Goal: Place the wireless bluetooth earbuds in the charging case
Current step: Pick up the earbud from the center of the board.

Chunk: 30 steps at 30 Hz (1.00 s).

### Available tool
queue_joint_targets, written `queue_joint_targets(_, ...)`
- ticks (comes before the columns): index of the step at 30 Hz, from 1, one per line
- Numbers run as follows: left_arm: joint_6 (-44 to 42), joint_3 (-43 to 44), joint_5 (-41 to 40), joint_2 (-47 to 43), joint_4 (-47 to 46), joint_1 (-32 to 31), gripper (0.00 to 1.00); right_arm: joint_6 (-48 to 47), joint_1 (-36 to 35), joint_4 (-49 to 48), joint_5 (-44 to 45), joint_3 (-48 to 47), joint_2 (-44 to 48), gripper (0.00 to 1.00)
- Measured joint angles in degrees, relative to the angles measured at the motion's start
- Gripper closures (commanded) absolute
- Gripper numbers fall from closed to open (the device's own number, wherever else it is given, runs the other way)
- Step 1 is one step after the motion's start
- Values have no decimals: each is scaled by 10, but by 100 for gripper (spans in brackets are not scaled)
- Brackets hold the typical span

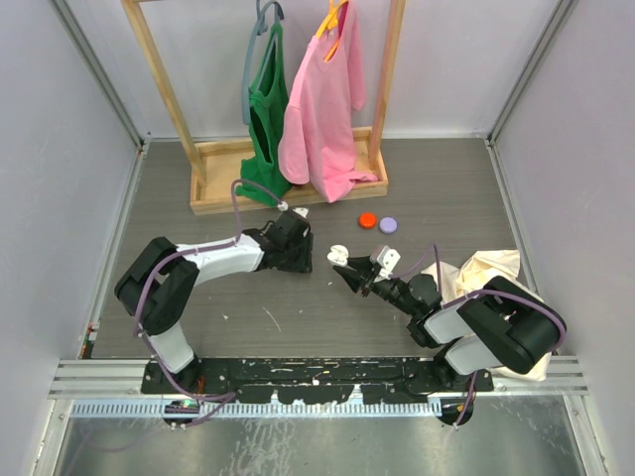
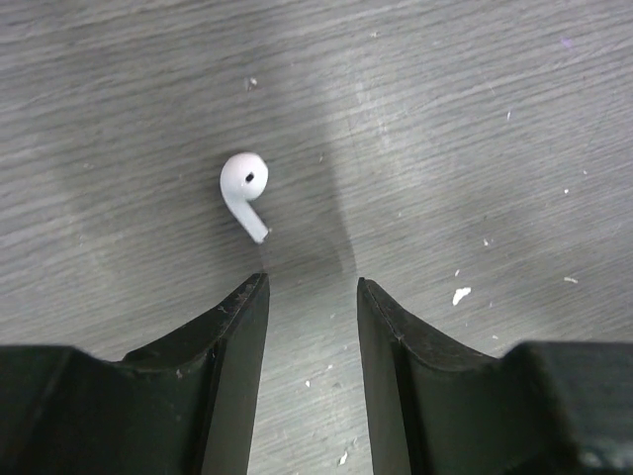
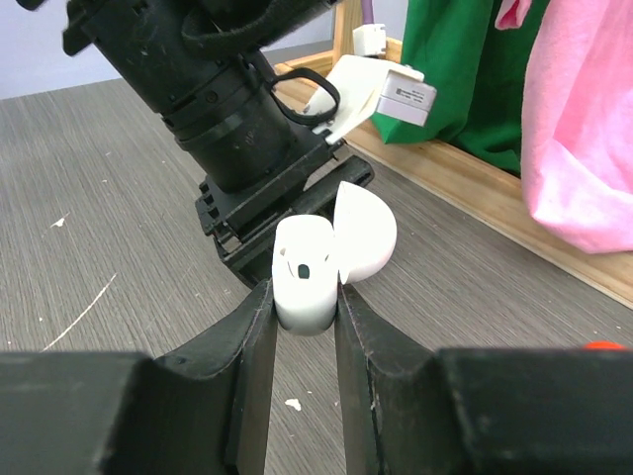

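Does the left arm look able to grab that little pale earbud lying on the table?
Probably yes. The earbud lies alone on the table just beyond the left gripper, whose jaws stand open, with nothing between. It sits off-centre from the gap, so a small sideways shift seems needed.

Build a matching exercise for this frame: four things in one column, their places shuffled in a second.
Things
1. earbud
2. case
3. red disc
4. pink shirt

Places
A. hanging on the wooden rack
B. clamped in the right gripper, lid open
C. lying on the table just ahead of the open left gripper
D. on the table next to a purple disc

Pairs: 1-C, 2-B, 3-D, 4-A
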State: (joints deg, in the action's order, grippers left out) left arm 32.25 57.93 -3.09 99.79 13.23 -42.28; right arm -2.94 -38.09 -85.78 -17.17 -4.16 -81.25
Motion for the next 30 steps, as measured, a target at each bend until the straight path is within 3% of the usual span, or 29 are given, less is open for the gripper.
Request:
queue_joint_targets(10,-7,-2,-25,-71,42,0,56,0,0,0,0,0,0,99)
queue_joint_targets(18,-29,73,-66,-8,85,7,58,0,0,0,0,0,0,99)
queue_joint_targets(30,-37,135,-65,88,112,27,63,0,0,0,0,0,0,99)
